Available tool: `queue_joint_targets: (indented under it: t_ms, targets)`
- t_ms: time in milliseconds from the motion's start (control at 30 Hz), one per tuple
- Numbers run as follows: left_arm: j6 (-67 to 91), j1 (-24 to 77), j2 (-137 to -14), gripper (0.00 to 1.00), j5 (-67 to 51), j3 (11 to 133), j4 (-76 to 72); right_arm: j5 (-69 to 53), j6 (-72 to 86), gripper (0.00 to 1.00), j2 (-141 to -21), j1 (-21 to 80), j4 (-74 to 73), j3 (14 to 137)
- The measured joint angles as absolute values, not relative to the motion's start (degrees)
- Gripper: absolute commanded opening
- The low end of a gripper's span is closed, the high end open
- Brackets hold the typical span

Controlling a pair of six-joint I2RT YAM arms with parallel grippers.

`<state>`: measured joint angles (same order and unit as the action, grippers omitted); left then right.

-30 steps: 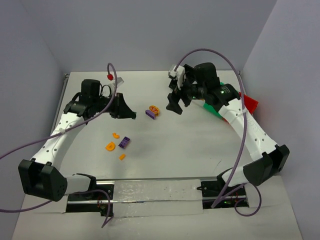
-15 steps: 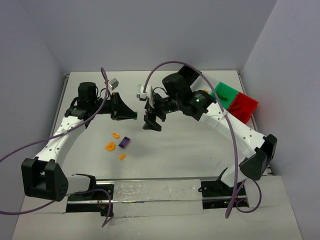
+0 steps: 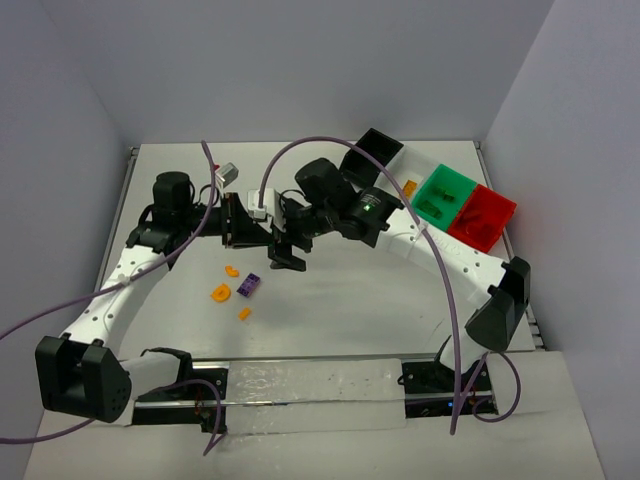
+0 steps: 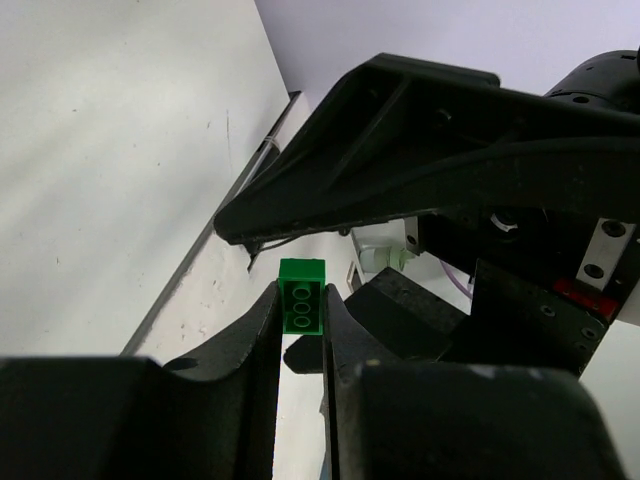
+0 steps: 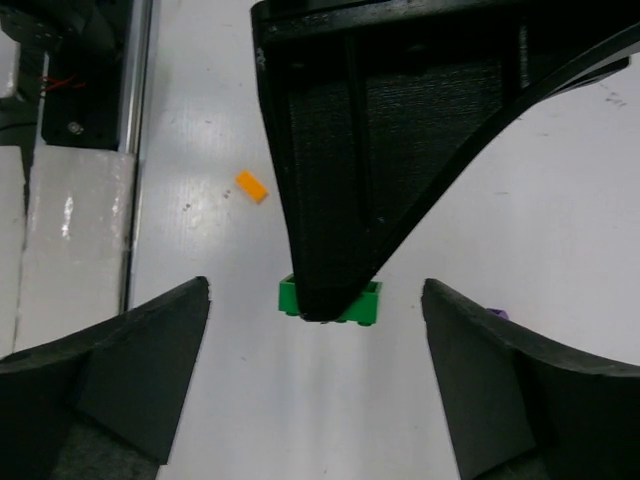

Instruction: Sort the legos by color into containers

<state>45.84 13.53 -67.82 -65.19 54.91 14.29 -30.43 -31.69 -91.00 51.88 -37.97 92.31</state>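
Observation:
My left gripper (image 4: 301, 300) is shut on a small green brick (image 4: 301, 293), held above the table. The right gripper (image 5: 316, 292) is open, and its wide-spread fingers (image 5: 150, 370) straddle that green brick (image 5: 362, 304) without touching it. In the top view the two grippers, left (image 3: 268, 232) and right (image 3: 286, 251), meet at the table's middle. Orange legos (image 3: 220, 293) and a purple one (image 3: 249, 285) lie loose to the left. The containers stand in a row at the back right: black (image 3: 362, 166), white (image 3: 398, 174), green (image 3: 446, 181), red (image 3: 497, 205).
An orange piece (image 3: 409, 187) lies in the white bin. The right wrist view shows a loose orange lego (image 5: 251, 186) and a purple edge (image 5: 497, 314) on the white table. Purple cables loop over both arms. A metal rail runs along the near edge (image 3: 300, 380).
The right arm swung left from the bins to the table's middle, bringing its open gripper around the left gripper's tip. The left gripper rose slightly, still holding the green brick.

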Motion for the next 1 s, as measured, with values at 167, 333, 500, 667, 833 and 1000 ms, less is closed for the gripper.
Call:
queue_joint_targets:
  t_ms: [167, 333, 500, 667, 833, 1000]
  targets:
    - [45.8, 13.6, -67.6, 0.0, -65.1, 54.0, 13.9, -28.5, -31.8, 0.63, -91.2, 52.0, -37.1, 92.7]
    - [46.0, 13.6, -67.5, 0.0, -64.6, 53.5, 13.2, -27.2, -31.9, 0.4, -91.2, 52.1, -36.9, 92.7]
    - [46.2, 13.6, -67.5, 0.33, -64.1, 53.5, 12.9, -26.4, -31.8, 0.09, -91.2, 52.4, -36.9, 92.7]
    - [46.0, 13.6, -67.5, 0.99, -63.4, 53.5, 12.7, -25.6, -31.8, 0.0, -91.2, 52.4, -36.8, 92.7]
    - [41.6, 12.6, -67.2, 0.99, -58.0, 54.4, 16.2, -23.6, -32.1, 0.0, -90.0, 52.1, -35.9, 90.6]
    - [32.2, 10.2, -66.4, 0.99, -45.5, 60.0, 22.5, -23.6, -32.5, 0.0, -84.7, 44.1, -35.7, 81.0]
